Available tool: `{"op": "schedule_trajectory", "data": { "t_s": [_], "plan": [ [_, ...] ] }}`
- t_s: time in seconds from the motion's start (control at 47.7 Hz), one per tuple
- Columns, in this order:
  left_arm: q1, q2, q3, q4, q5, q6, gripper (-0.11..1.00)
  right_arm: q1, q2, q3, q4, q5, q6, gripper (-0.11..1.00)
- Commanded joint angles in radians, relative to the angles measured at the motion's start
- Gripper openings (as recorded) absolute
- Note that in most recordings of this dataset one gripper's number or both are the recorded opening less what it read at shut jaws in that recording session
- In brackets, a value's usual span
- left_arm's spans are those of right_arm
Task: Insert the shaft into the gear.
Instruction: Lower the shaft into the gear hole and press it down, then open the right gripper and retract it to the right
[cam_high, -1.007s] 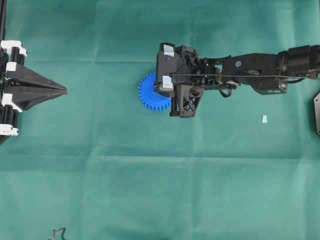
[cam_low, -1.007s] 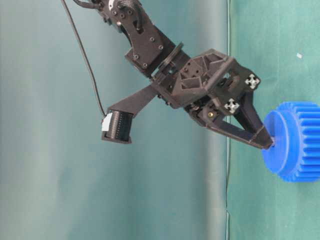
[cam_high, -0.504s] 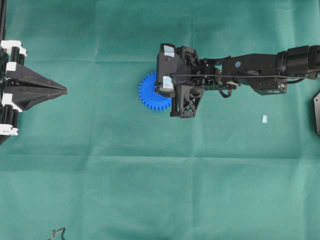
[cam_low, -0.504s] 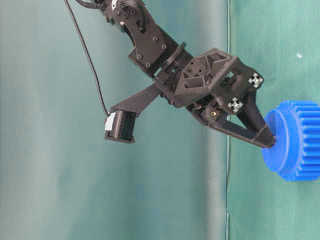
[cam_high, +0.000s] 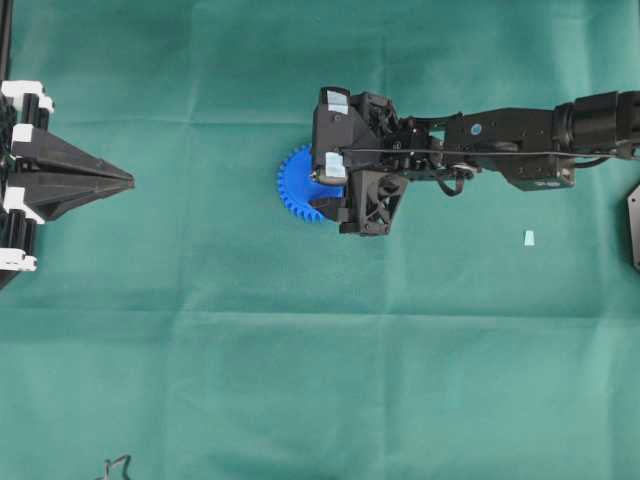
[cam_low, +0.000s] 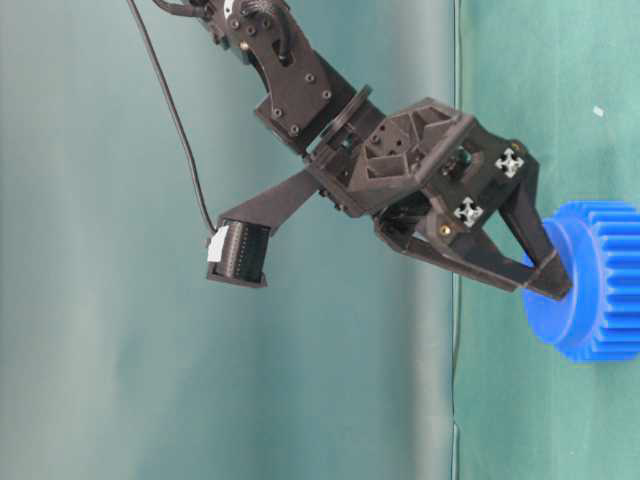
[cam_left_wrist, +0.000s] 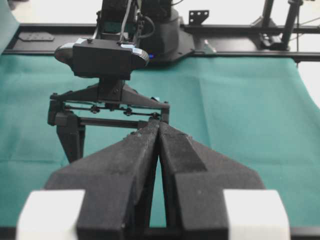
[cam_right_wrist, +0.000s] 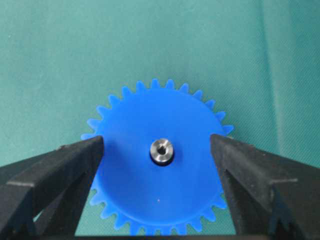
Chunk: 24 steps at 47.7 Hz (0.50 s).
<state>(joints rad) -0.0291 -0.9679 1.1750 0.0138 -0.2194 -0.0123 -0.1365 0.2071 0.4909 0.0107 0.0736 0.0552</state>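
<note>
**Shaft seated in the gear's centre, right fingers spread to either side**

In the right wrist view the blue gear (cam_right_wrist: 159, 160) lies flat on the green cloth of the bench (cam_right_wrist: 75, 45), filling the lower middle of the frame. The shaft (cam_right_wrist: 161, 151) stands in the gear's centre hole, its shiny silvery end facing the camera as a small ring just below the frame's centre. The right gripper (cam_right_wrist: 157, 150) has its fingers (cam_right_wrist: 65, 170) spread wide, one coming in from the lower left and the other from the lower right. Both tips sit over the gear's flat face, well clear of the shaft, and nothing is pinched between them.

From overhead the right gripper (cam_high: 325, 195) reaches in from the right edge to just above the frame's centre, its body covering the right part of the gear (cam_high: 298, 185); the teeth show on the gear's left side. A small pale wedge-shaped scrap (cam_high: 528, 238) lies on the cloth at the right, well apart from the gear.

In the table-level view the gripper (cam_low: 545, 275) slants down toward the gear (cam_low: 590, 290), with its fingertips at the raised hub.

The left gripper (cam_high: 128, 181) rests at the left edge of the overhead frame, well apart from the gear. The left wrist view shows its fingers (cam_left_wrist: 135, 160) pressed together, holding nothing.
</note>
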Motion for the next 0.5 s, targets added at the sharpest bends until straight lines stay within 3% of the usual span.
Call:
{"op": "schedule_trajectory", "data": {
  "t_s": [0.0,0.231,0.483],
  "plan": [
    [-0.002,0.006,-0.028,0.002,-0.006,-0.002,0.0,0.002,-0.017,-0.008,0.003,-0.008,0.003,0.95],
    [-0.002,0.008,-0.028,0.002,-0.006,-0.002,0.0,0.002,-0.031,-0.015,0.003,0.011,0.003,0.96],
    [-0.002,0.006,-0.029,0.002,-0.006,-0.002,0.0,0.002,-0.153,-0.021,-0.002,0.066,0.002,0.96]
  ]
}}
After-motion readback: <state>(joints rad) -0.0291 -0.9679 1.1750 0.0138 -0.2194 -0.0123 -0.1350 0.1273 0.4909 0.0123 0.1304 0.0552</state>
